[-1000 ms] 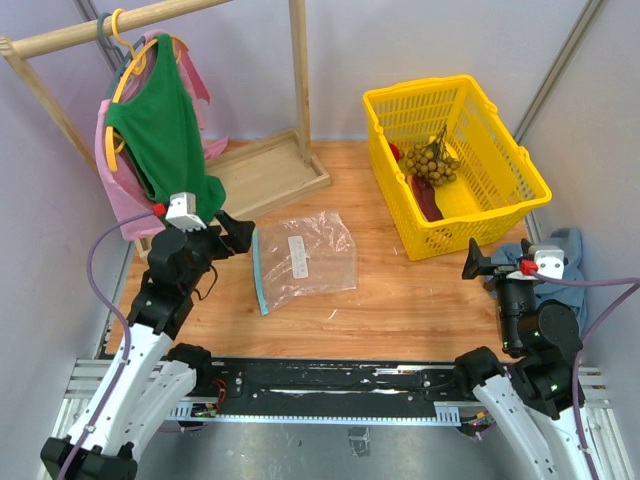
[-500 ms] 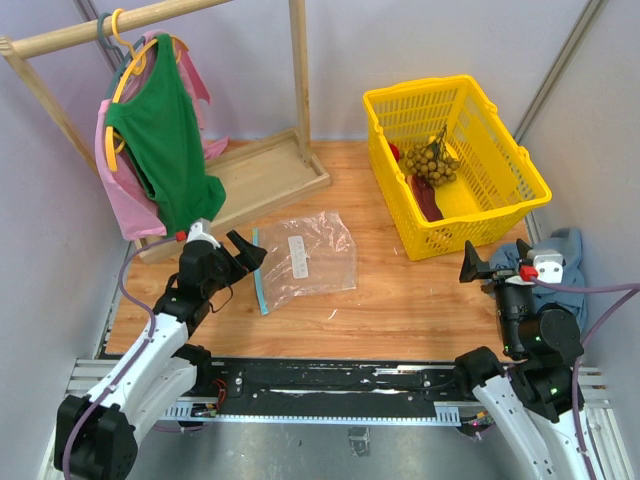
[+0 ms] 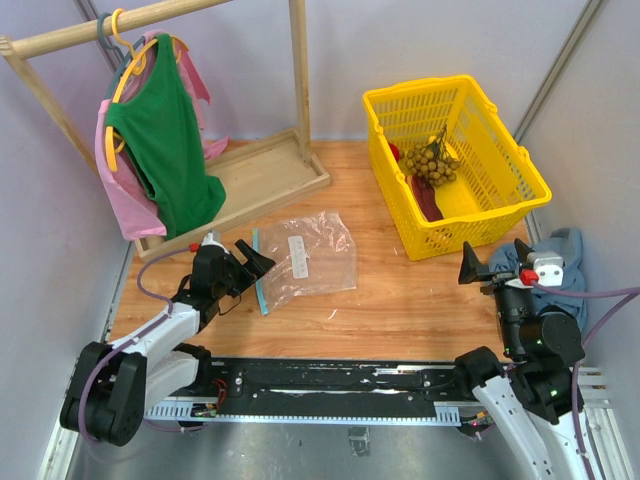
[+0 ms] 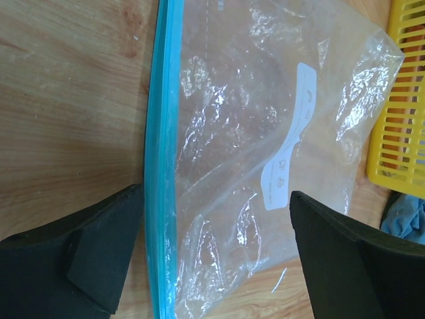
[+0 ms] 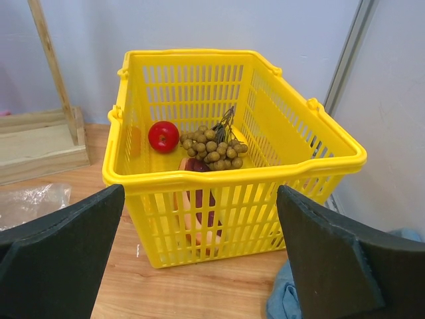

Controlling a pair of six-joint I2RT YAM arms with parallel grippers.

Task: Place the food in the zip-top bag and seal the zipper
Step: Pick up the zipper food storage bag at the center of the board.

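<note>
The clear zip-top bag (image 3: 305,255) lies flat on the wooden table, white label up, with its blue-teal zipper (image 3: 259,275) along the left edge. My left gripper (image 3: 250,268) is open and low at that edge. In the left wrist view the gripper (image 4: 216,219) straddles the zipper (image 4: 163,166) and the bag (image 4: 252,133). The food lies in the yellow basket (image 3: 500,150): a tan-brown fruit bunch (image 3: 432,160), a dark red piece (image 3: 428,200), a red fruit (image 5: 163,135). My right gripper (image 3: 478,265) is open and empty, in front of the basket (image 5: 232,176).
A wooden clothes rack with green and pink garments (image 3: 160,130) stands at the back left on a wooden base (image 3: 270,175). A blue cloth (image 3: 565,250) lies right of the right gripper, near the table's right edge.
My left arm has dropped and reached forward, bringing its open gripper down to the bag's zipper edge. The right arm has barely moved.
</note>
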